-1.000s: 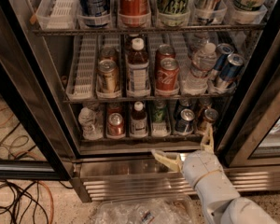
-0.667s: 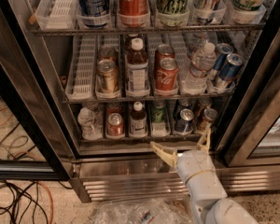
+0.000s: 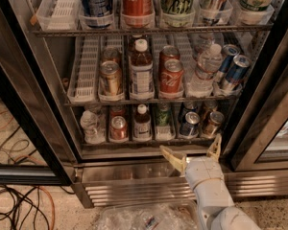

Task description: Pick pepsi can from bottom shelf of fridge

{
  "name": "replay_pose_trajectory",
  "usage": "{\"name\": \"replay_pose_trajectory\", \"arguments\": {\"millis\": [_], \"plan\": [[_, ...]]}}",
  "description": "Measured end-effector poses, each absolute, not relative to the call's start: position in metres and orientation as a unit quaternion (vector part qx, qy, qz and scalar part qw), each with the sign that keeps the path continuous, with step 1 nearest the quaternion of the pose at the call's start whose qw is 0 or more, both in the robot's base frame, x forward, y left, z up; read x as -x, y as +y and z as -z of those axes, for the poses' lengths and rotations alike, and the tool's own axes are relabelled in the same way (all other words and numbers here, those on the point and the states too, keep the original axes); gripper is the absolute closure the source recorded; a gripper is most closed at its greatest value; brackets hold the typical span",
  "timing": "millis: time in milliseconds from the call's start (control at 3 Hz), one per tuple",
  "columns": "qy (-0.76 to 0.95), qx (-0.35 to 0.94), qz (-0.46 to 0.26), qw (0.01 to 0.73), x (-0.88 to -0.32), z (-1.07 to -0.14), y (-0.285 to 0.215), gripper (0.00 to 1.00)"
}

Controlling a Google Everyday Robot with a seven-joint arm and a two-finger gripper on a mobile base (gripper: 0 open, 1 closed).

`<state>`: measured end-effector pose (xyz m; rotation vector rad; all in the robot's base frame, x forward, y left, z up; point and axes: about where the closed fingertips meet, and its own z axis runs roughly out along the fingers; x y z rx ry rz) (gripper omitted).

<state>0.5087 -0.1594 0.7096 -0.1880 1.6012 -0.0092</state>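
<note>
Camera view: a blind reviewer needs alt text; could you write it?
The robot's open gripper hovers just below the bottom shelf of the fridge, beneath the pepsi can, which stands among other cans and bottles. Two stocked racks sit above.

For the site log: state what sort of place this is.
Likely an office pantry or shop corner, indoors: a glass-door fridge stocked with drinks, and loose cables on a speckled floor. The gripper, open, hangs before the bottom shelf, just below the pepsi can.
</note>
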Motion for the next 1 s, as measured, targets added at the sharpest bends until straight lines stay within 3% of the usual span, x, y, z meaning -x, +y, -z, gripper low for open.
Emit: {"name": "replay_pose_trajectory", "arguments": {"millis": [1000], "plan": [[0.719, 0.029, -0.016, 0.694, -0.516, -0.645, -0.171, 0.0]]}}
